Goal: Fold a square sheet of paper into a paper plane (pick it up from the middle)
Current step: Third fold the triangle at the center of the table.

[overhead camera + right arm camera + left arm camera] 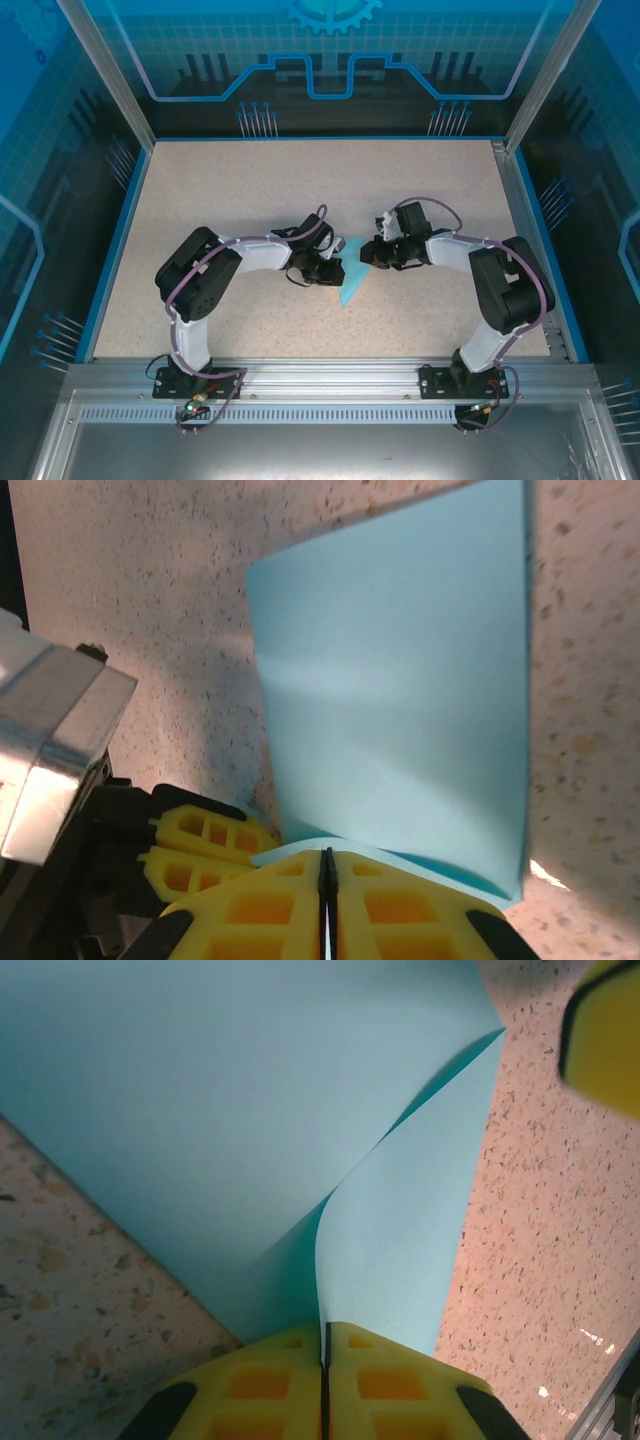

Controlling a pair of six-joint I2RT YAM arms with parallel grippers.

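Paper sits mid-scene from above: the square sheet of paper [352,287] is at the middle of the table [220,190], between the left gripper [328,268] and right gripper [377,254]. Left wrist view has that gripper's jaws pinched shut on the sheet's edge, one flap curling over another. Right wrist view shows its jaws likewise clamped on an edge; thin, light and floppy, the sheet probably creases easily, so gentle edge pinches suit it.

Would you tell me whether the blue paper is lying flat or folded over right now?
Folded over, loosely: in the left wrist view the paper curves into two layers, with a shadowed gap between them.
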